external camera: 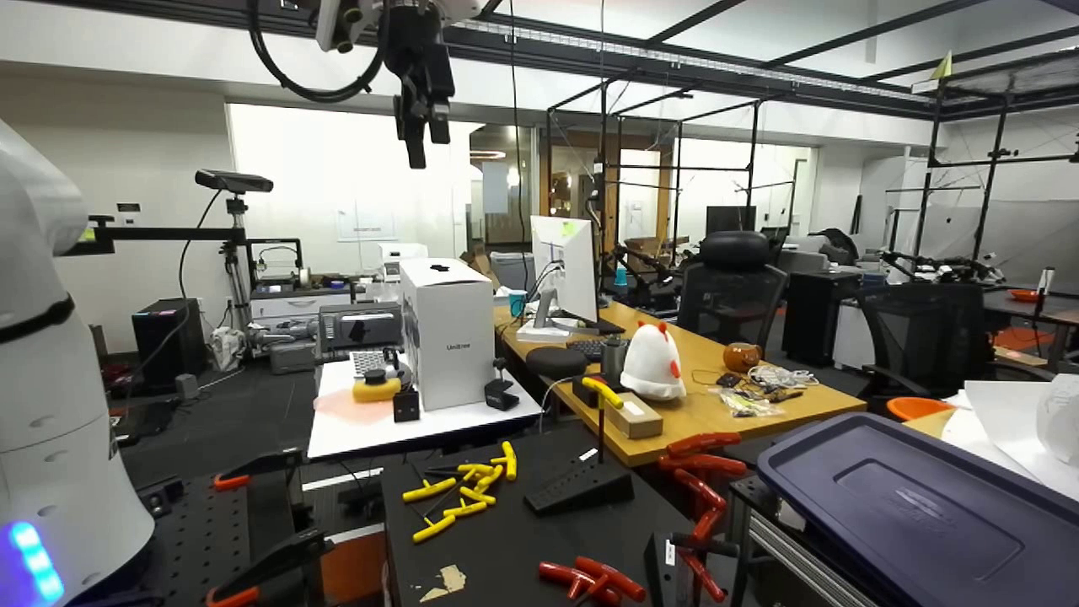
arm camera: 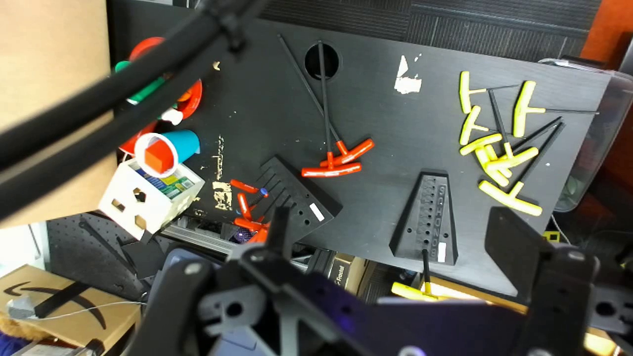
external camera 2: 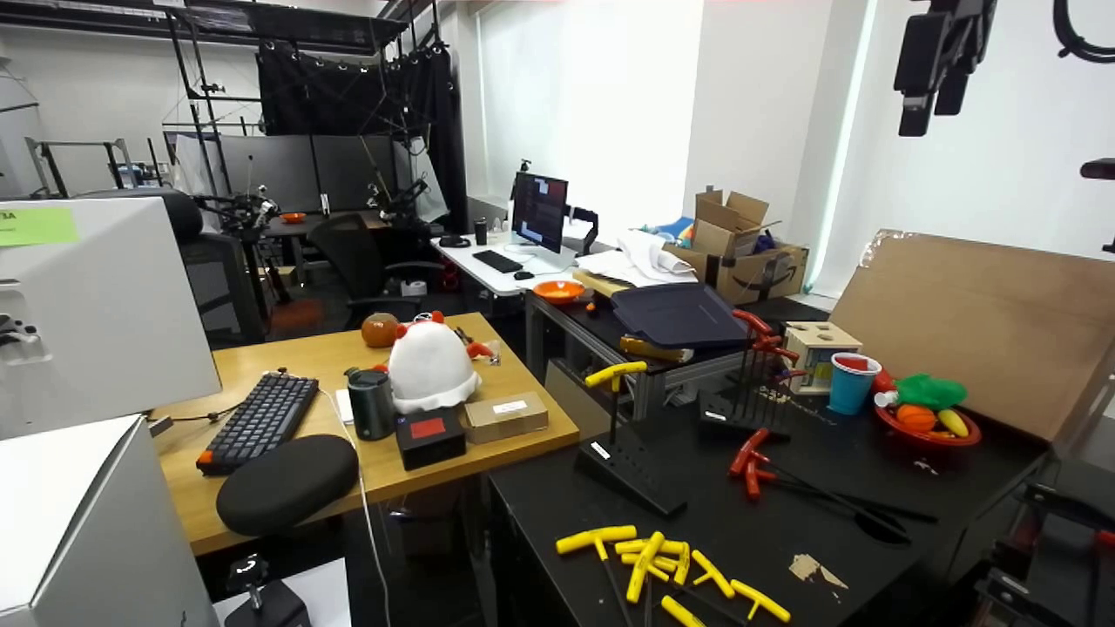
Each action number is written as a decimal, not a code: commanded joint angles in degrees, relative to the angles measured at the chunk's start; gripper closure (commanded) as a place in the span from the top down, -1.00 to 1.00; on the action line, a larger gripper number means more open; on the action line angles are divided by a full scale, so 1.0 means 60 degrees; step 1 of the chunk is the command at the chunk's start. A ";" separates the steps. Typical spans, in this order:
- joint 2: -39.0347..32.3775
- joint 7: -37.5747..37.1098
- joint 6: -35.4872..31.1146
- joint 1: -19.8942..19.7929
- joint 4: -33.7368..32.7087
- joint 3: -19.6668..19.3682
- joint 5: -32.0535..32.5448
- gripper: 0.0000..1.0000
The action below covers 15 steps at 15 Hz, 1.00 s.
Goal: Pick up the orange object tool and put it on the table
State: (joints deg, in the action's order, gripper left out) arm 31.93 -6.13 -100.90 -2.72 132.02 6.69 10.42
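Hanging high over the black bench [arm camera: 420, 128], the hand [external camera: 427, 145] is released, its two fingers [arm camera: 514, 252] set wide apart in the wrist view; in both exterior views the top edge cuts off what is above them. Which tool is meant as the orange one cannot be told: two red-orange hex keys [arm camera: 332, 170] lie on the black bench, handles side by side and shafts crossed, one shaft passing over a round hole [arm camera: 311, 64], and more red keys [arm camera: 245, 186] stand upright nearby. These overlap too much to count, and in the wrist view the hand partly covers them. In an exterior view the bottom edge crops their black holder [external camera: 662, 577] and the shafts of the lying pair. A yellow key [arm camera: 410, 291] stands in a second holder [arm camera: 426, 222]; its handle is hard to follow against the bright wooden bench [external camera 2: 296, 353], and the white label [arm camera: 441, 251] on that holder is too small to read. Blurred cables [arm camera: 99, 91] cross the wrist view's upper left, hiding much of a red bowl [arm camera: 196, 99]. Loose yellow keys [arm camera: 512, 160] lie tangled near one end of the black bench, some shafts lost beneath handles. In an exterior view a monitor [external camera 2: 96, 305] and a white box [external camera 2: 122, 535] block part of the wooden bench.
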 commanded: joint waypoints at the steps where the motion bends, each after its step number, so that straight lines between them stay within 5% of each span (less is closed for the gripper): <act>1: -0.0020 -0.0083 0.0033 0.0202 -0.0020 -0.0154 0.0083 1.00; 15: -0.1200 0.0004 -0.0774 0.0123 -0.0553 -0.1067 -0.0867 1.00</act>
State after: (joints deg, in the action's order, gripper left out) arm 28.08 -6.13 -103.59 -1.91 130.96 1.76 7.26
